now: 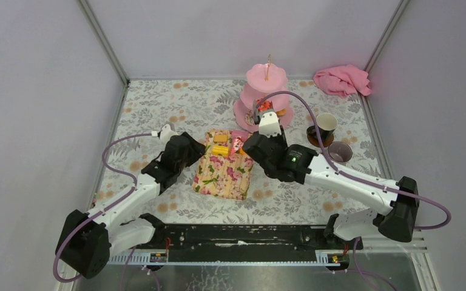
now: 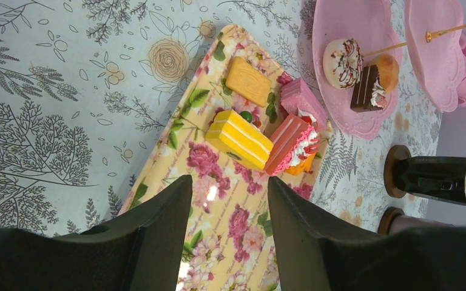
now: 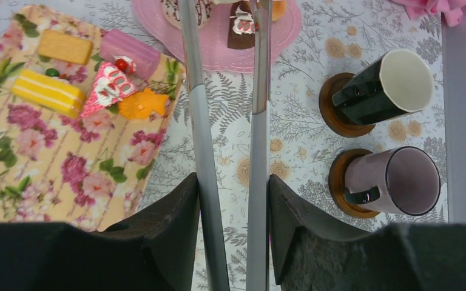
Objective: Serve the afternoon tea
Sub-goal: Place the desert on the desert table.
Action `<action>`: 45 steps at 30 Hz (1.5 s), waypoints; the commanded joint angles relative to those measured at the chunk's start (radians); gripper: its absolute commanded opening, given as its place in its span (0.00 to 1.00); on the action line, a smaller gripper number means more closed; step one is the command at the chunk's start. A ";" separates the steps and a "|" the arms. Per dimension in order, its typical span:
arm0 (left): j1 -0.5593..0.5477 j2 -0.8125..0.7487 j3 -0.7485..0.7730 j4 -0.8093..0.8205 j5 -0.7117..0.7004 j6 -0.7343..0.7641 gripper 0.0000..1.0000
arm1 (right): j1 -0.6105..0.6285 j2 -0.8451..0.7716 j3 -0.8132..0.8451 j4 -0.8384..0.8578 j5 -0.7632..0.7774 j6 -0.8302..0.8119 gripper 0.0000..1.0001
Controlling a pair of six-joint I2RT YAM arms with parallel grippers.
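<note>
The pink three-tier stand (image 1: 266, 79) stands at the back of the table. Its lowest plate (image 3: 218, 45) carries a chocolate cake (image 3: 241, 21), a white iced doughnut (image 2: 343, 60) and an orange bun (image 2: 389, 68). My right gripper (image 3: 233, 179) is shut on grey metal tongs (image 3: 203, 133). The tongs' arms reach over that plate on either side of the chocolate cake, and their tips run off the top of the right wrist view. My left gripper (image 2: 227, 182) hangs open over the floral tray (image 2: 218, 236). A yellow cake (image 2: 238, 138), a biscuit (image 2: 249, 80), a pink cake (image 2: 303, 100) and a red slice (image 2: 291, 143) lie on the tray.
A black mug (image 3: 382, 88) and a grey mug (image 3: 394, 182) stand on brown coasters right of the tongs. A pink cloth (image 1: 341, 80) lies in the back right corner. Walls close in the table on three sides.
</note>
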 commanded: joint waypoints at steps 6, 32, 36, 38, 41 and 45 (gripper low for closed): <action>0.006 -0.008 -0.016 0.058 0.008 0.025 0.56 | -0.141 0.066 0.073 0.149 -0.101 -0.095 0.00; 0.006 0.028 -0.018 0.091 0.010 0.047 0.57 | -0.288 0.324 0.282 0.246 -0.256 -0.187 0.00; 0.005 0.026 -0.018 0.091 0.009 0.050 0.56 | -0.300 0.374 0.298 0.262 -0.262 -0.197 0.00; 0.005 0.022 -0.017 0.092 0.006 0.050 0.56 | -0.307 0.389 0.309 0.269 -0.261 -0.205 0.00; 0.005 0.018 -0.020 0.098 0.004 0.052 0.56 | -0.317 0.408 0.317 0.288 -0.262 -0.216 0.00; 0.006 0.021 -0.026 0.107 0.005 0.051 0.56 | -0.328 0.427 0.322 0.320 -0.263 -0.234 0.00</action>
